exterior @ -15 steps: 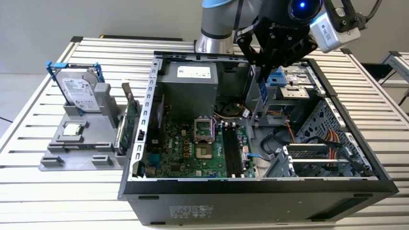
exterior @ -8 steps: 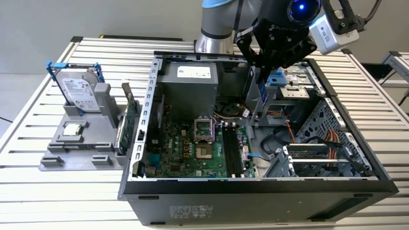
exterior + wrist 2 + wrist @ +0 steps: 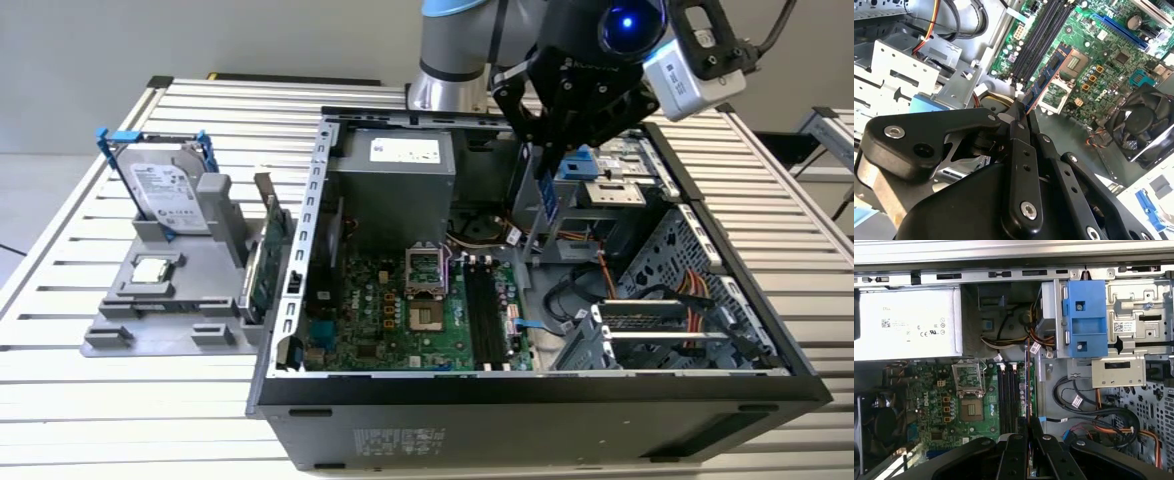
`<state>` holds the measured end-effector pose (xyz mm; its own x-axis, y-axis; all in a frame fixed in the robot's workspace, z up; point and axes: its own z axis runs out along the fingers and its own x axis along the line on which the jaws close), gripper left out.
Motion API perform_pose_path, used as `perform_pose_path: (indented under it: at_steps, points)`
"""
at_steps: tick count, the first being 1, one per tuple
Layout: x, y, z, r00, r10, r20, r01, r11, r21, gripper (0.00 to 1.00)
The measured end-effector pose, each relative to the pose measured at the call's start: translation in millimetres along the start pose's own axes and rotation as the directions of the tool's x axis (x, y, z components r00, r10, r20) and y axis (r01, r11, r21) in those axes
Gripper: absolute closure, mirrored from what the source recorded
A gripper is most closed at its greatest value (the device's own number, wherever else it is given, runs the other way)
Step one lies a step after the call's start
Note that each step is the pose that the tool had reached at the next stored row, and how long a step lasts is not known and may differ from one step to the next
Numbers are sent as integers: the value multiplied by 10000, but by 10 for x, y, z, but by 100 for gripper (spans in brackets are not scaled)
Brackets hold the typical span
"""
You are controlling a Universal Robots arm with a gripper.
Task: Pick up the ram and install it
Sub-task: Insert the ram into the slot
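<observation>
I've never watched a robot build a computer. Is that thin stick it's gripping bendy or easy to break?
The ram is probably stiff: it juts straight from the gripper without sagging. Edge-on in the first wrist view it looks very thin, so it is likely light and might crack if forced sideways. Pinched near its middle, it may pivot if bumped.

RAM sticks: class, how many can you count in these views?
1. The ram is clamped in the gripper over the motherboard inside the open case; others could be hidden behind the gripper.
</observation>
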<state>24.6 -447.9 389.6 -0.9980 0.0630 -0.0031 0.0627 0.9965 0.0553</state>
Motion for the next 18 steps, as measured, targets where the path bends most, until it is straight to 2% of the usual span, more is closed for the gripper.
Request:
perform_pose_path:
  at_steps: [18]
  points:
    - [-16, -40, 75, 10000, 0, -4, 0, 10000, 10, 100]
